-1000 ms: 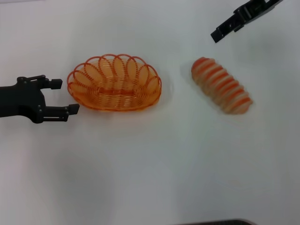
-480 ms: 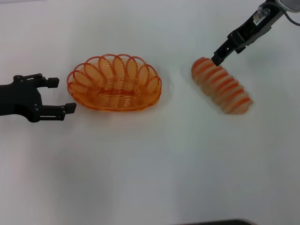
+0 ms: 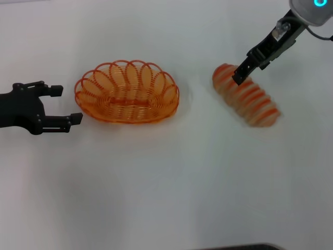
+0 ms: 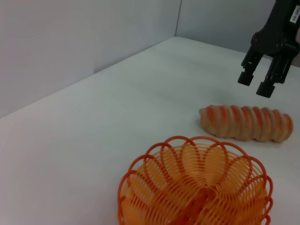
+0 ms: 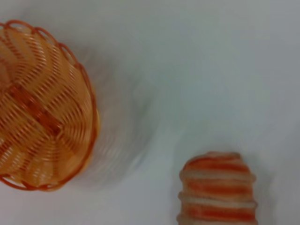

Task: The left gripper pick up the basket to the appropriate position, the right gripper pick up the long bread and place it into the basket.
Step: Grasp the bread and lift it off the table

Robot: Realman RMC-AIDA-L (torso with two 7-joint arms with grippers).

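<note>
The right tool (image 3: 240, 76), its fingers parted all the way with nothing between them, is being held over the far end of the long bread (image 3: 245, 96), which is lying slantwise toward the right edge of the table (image 3: 166, 187). The left tool (image 3: 62, 104), spread wide and empty, is being held level near the table's left edge, just beside the basket (image 3: 127, 92) but not touching it. The basket is sitting upright left of the table's middle, well apart from the loaf.

A sound grasp is being sought, in all likelihood: the right tool is being aimed toward the loaf's middle rather than its tip, though the bread may still be tipped, rolled or dropped once lifted. Even with so wide an opening, the ridged crust may be struck by the fingertips rather than straddled. The light wire basket may be pushed along the table if its looped rim is nudged before being gripped.

How high the right tool is hanging above the crust is hard to judge, though a gap is being shown in the left wrist view. The loaf's near end is being cut off in the right wrist view, where no fingers are being shown at all.
</note>
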